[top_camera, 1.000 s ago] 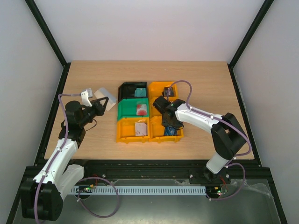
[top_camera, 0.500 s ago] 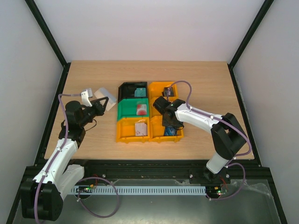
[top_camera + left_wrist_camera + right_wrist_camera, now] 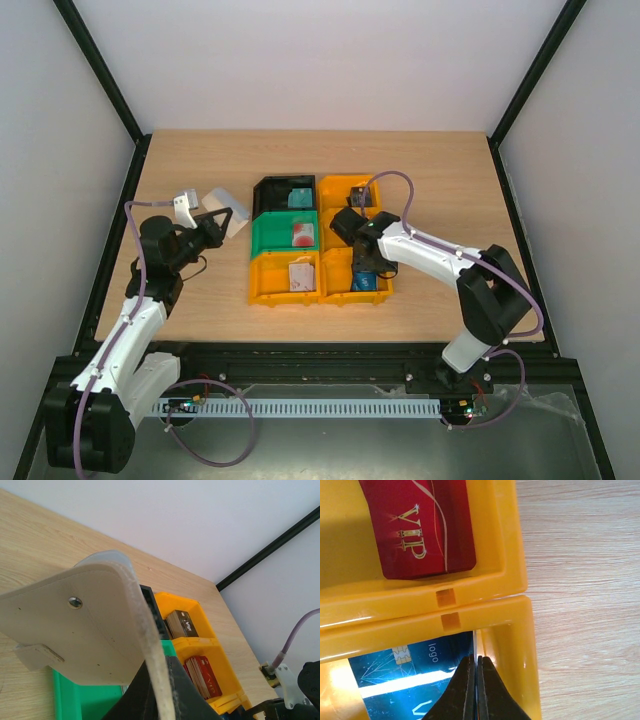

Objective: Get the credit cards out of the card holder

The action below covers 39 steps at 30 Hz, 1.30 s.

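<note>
Over near-right orange bin (image 3: 516, 655), right hand (image 3: 476, 661) pinches thin credit card (image 3: 475, 642) edge-on, close to bin wall. Left hand (image 3: 219, 224) clamps card holder (image 3: 80, 625), raised left of bins. Risk: release this near wall, card catches rim, falls onto tabletop (image 3: 580, 555).

Pale wooden tabletop (image 3: 200, 290) fills the middle, evenly lit, only soft shadows on it. Plain white walls (image 3: 320, 60) close in on three sides, black metal frame posts (image 3: 103, 75) slant up the corners, grey metal ledge (image 3: 560, 430) runs along the front.
</note>
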{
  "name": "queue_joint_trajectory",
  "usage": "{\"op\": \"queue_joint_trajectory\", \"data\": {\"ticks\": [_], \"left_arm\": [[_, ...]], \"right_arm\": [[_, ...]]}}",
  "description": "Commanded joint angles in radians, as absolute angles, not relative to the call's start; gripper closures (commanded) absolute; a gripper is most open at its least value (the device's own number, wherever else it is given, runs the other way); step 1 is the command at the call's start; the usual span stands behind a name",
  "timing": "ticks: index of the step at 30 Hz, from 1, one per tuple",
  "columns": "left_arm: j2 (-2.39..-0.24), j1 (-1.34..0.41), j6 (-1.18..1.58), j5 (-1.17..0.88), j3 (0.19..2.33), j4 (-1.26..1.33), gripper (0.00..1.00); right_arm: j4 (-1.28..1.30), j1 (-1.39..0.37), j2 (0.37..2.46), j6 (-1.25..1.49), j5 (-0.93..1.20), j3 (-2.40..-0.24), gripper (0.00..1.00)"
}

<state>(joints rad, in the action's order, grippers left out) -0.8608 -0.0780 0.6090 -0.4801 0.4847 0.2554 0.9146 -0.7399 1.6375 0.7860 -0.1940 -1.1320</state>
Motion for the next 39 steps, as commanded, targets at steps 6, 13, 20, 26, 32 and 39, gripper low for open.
{"op": "queue_joint_trajectory", "data": {"ticks": [6, 13, 20, 26, 32, 39], "left_arm": [[-0.856, -0.072, 0.593, -0.492, 0.48, 0.3, 0.98], [-0.855, -0.071, 0.593, -0.492, 0.48, 0.301, 0.98], [-0.865, -0.072, 0.593, -0.494, 0.481, 0.309, 0.98], [-0.867, -0.072, 0.593, -0.495, 0.482, 0.312, 0.98], [-0.865, -0.072, 0.593, -0.487, 0.48, 0.313, 0.98], [-0.861, -0.069, 0.588, -0.485, 0.479, 0.307, 0.98]], "right_arm": [[0.998, -0.739, 1.601, 0.793, -0.301, -1.177, 0.98], [1.063, -0.748, 1.595, 0.782, -0.327, -1.255, 0.98], [1.119, -0.765, 1.583, 0.719, -0.271, -1.352, 0.98], [0.884, -0.787, 1.501, 0.641, 0.027, -1.289, 0.98], [0.659, -0.792, 1.433, 0.665, 0.079, -1.131, 0.98], [0.571, -0.808, 1.428, 0.651, 0.029, -1.025, 0.98]]}}
